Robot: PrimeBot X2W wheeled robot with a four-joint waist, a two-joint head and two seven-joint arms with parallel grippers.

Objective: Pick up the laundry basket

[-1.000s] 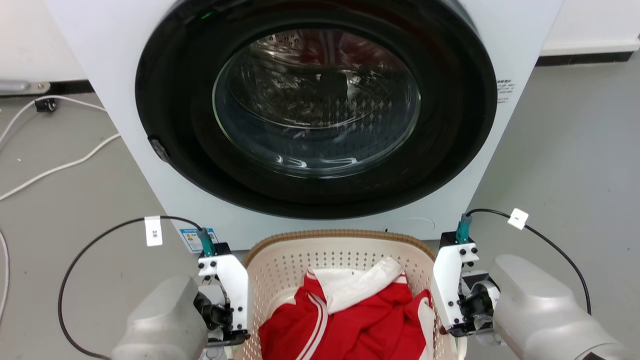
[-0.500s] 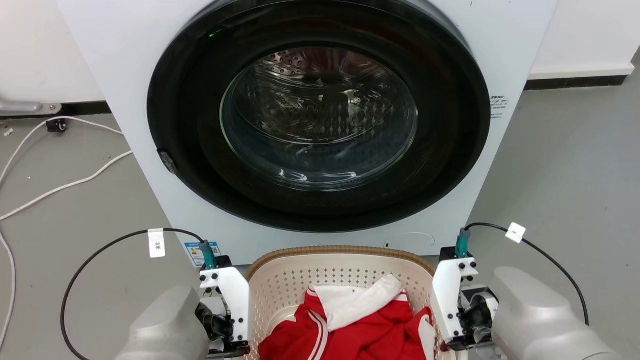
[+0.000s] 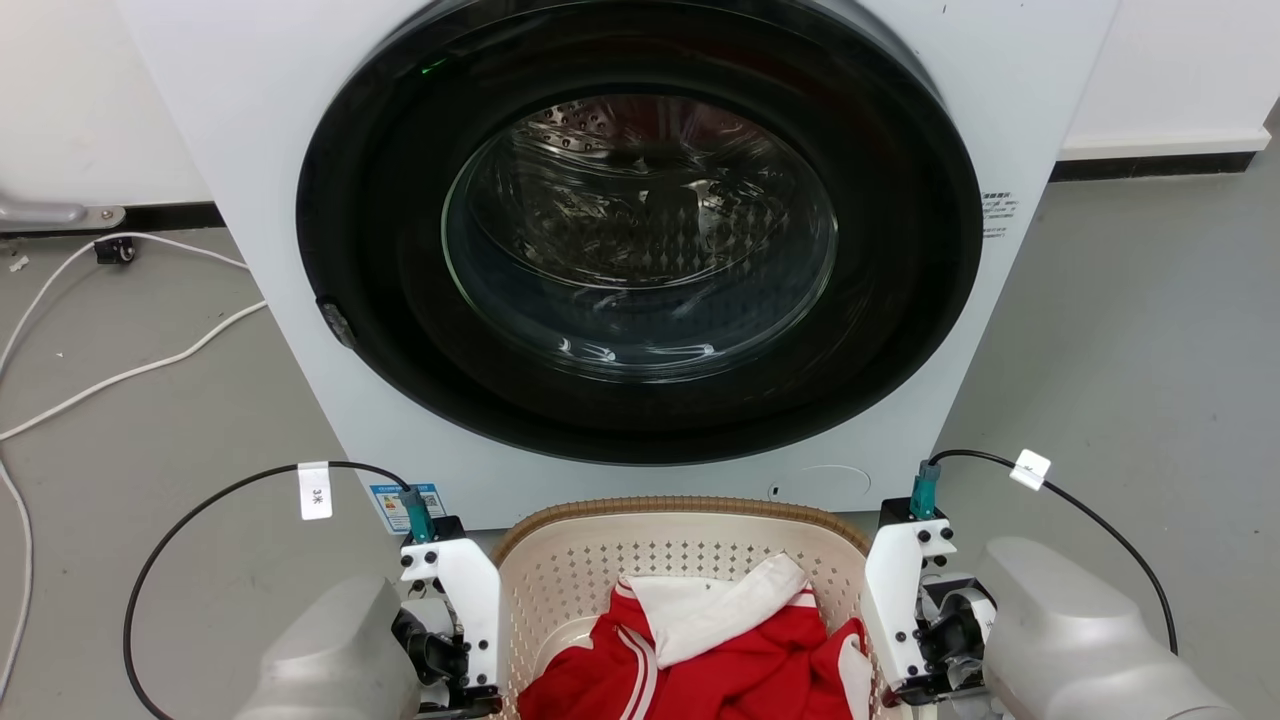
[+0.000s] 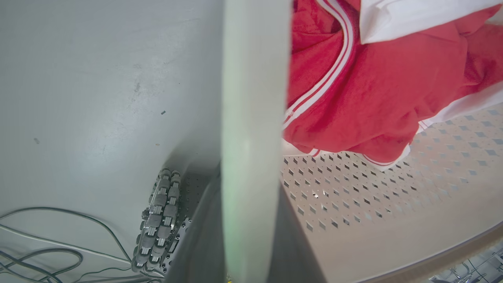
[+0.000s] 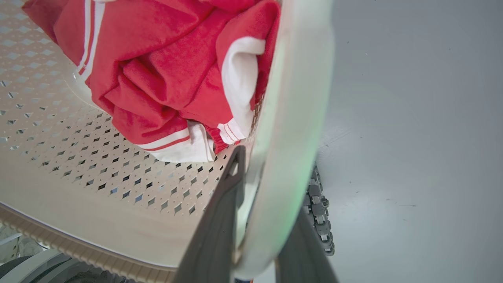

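The laundry basket [image 3: 680,535] is cream with perforated walls and a brown woven-look rim. It sits at the bottom centre of the head view, just in front of the washing machine. A red and white garment [image 3: 700,660] lies inside it. My left gripper [image 4: 251,251] is shut on the basket's left side rim [image 4: 251,118], one dark finger on each side of the wall. My right gripper [image 5: 259,224] is shut the same way on the right side rim [image 5: 298,98]. Both wrists [image 3: 460,620] [image 3: 905,610] flank the basket. I cannot tell whether the basket's underside touches the floor.
The white washing machine [image 3: 250,200] with its round dark door [image 3: 640,230] shut stands directly ahead. White cables [image 3: 120,370] trail over the grey floor at the left. The robot's base wheels [image 4: 157,220] [image 5: 318,212] sit below the basket's sides.
The whole head picture has shifted, so the camera moved: the washing machine and basket now sit lower in the picture. Both grippers keep their hold on the basket's sides.
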